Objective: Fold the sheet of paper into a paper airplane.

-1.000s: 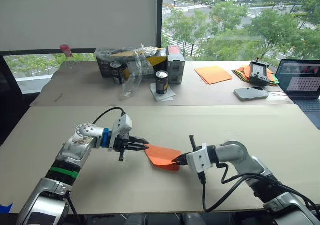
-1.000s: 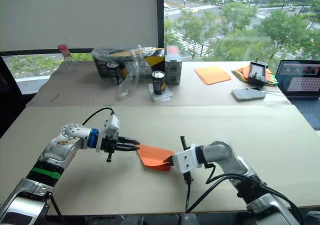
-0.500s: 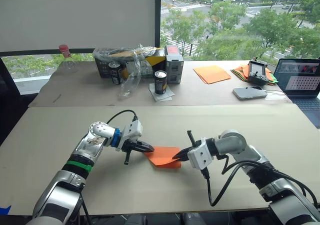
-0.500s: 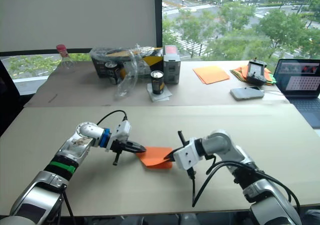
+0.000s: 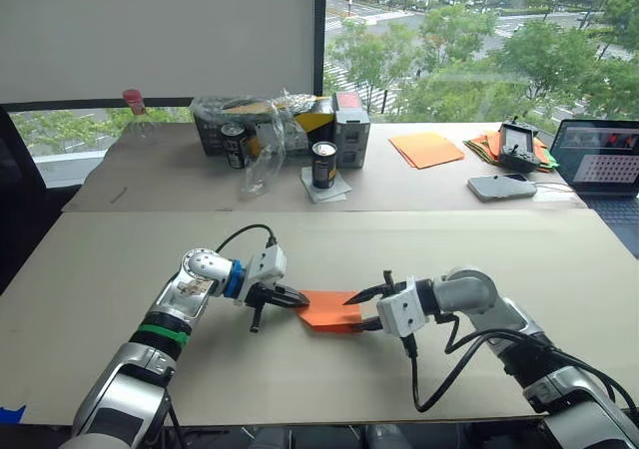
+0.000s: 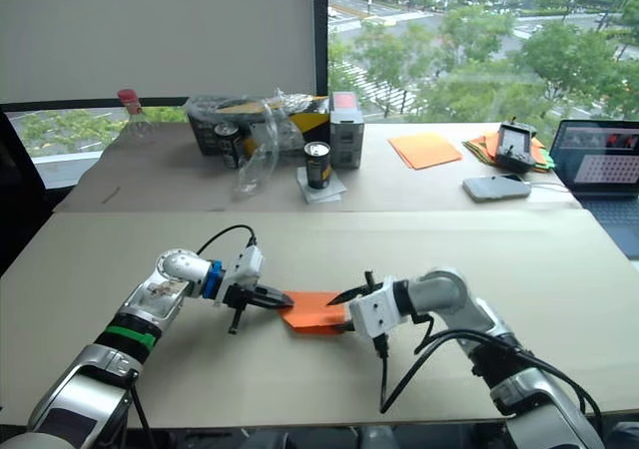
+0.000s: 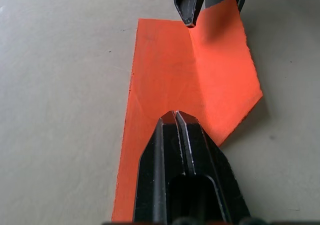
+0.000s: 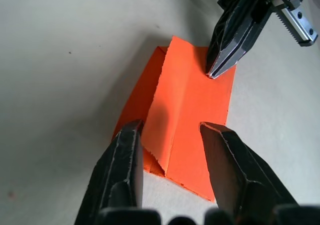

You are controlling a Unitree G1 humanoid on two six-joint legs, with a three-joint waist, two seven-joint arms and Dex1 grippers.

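Note:
The sheet of paper [image 5: 329, 310], bright orange and folded with a centre crease and one slanted end, lies flat on the front table. My left gripper [image 5: 301, 300] is shut, and its tip rests on the paper's left end [image 7: 200, 80]. My right gripper [image 5: 359, 310] is open at the paper's right end. One finger [image 8: 127, 140] is over the paper's edge and the other [image 8: 215, 140] is above its surface. Nothing is held between them. The left gripper's tip [image 8: 222, 60] touches the left end of the paper [image 8: 192, 105].
The back table holds a bottle [image 5: 132, 107], a box with a plastic bag [image 5: 270, 120], two cans [image 5: 322, 164], paler orange sheets [image 5: 426, 149], a multicoloured paper pile [image 5: 486, 146], a phone [image 5: 501, 186] and a laptop [image 5: 602, 160]. Bare tabletop [image 5: 449, 249] surrounds the paper.
My right gripper has opened and let go of the paper's right end, and the paper now lies flatter. My left gripper has moved right onto the paper's left end. The camera shifted slightly.

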